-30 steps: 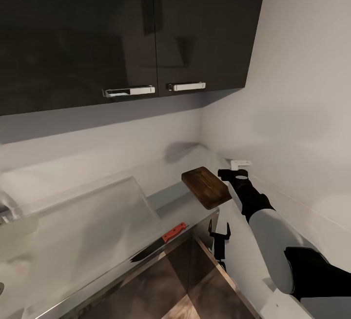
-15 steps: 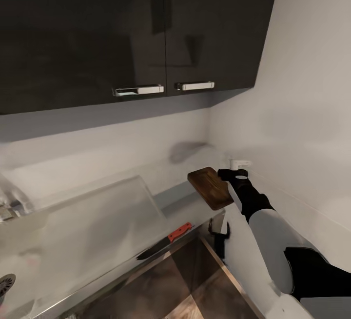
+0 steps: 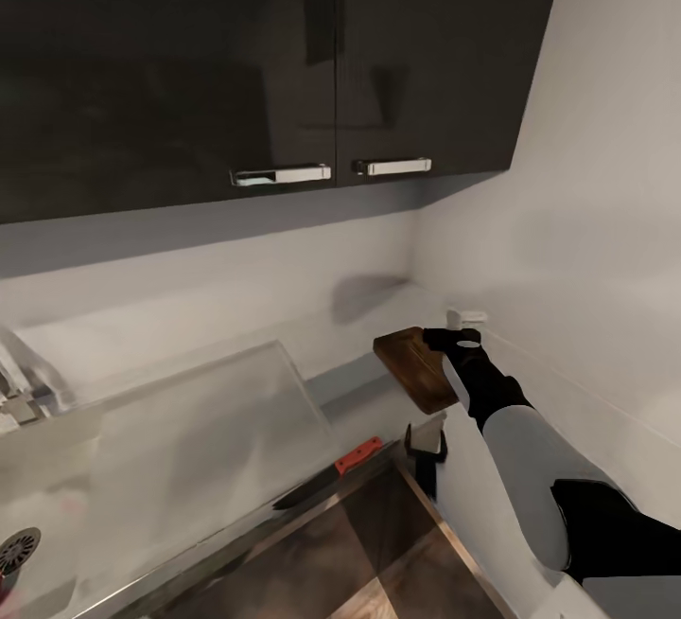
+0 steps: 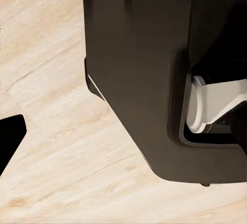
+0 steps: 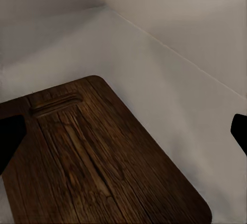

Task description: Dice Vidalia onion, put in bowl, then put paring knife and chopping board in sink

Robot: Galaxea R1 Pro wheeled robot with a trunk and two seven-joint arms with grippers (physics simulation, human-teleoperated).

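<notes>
The brown chopping board lies flat on the grey countertop near the corner wall; its slot handle shows in the right wrist view. My right gripper hovers open in front of the board, its fingertips spread wide with nothing between them. The paring knife, red handle and dark blade, rests at the counter's front edge beside the steel drainboard. The sink with its drain is at far left. My left gripper hangs open over the wood floor. The Vidalia onion and the bowl are out of view.
Glossy black upper cabinets with chrome handles hang above the counter. The white side wall stands close to my right arm. The small black bracket-like shape in front of the board is my own open right gripper. My own black base is near the left gripper.
The camera has turned, so the counter slides right and the sink's drain comes into view. The board now lies closer to my open right gripper. The knife has stayed where it was.
</notes>
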